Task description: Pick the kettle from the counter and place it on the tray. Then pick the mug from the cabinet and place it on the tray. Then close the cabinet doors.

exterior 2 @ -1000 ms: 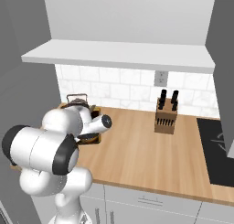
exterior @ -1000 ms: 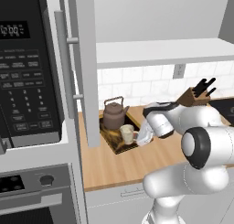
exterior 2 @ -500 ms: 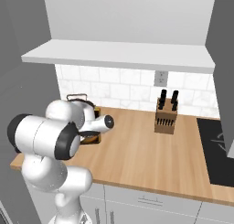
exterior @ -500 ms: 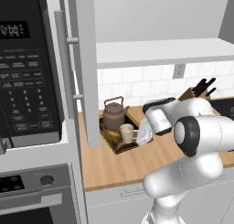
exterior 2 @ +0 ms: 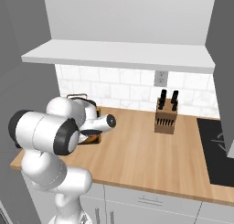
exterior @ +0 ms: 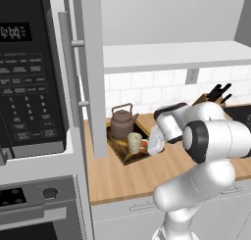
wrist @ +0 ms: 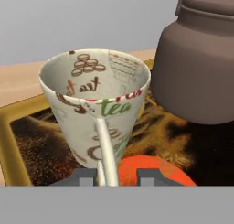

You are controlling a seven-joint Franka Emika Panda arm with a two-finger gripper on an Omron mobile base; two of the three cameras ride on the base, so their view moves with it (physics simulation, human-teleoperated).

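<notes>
The cream mug (wrist: 96, 109) with brown print stands upright on the dark tray (wrist: 13, 145), close in front of the brownish-grey kettle (wrist: 201, 58). Its thin handle rises between my gripper's (wrist: 116, 175) two tips, and the right tip stands clear of it, so the gripper is open. From the left base view, the mug (exterior: 134, 142) and kettle (exterior: 122, 121) share the tray (exterior: 120, 156) on the wooden counter (exterior: 127, 180), with the gripper (exterior: 153, 144) just right of the mug. The cabinet (exterior: 171, 55) stands open, its door (exterior: 90, 72) swung out.
A black microwave (exterior: 29, 72) hangs at the left above an oven (exterior: 29, 204). A knife block (exterior 2: 165, 113) stands by the tiled wall, and a black cooktop (exterior 2: 219, 154) lies at the counter's right end. Another grey door (exterior 2: 224, 67) hangs open at the right.
The jaws have parted from the mug's handle. The arm's elbow has swung up, while the mug stays where it stood on the tray.
</notes>
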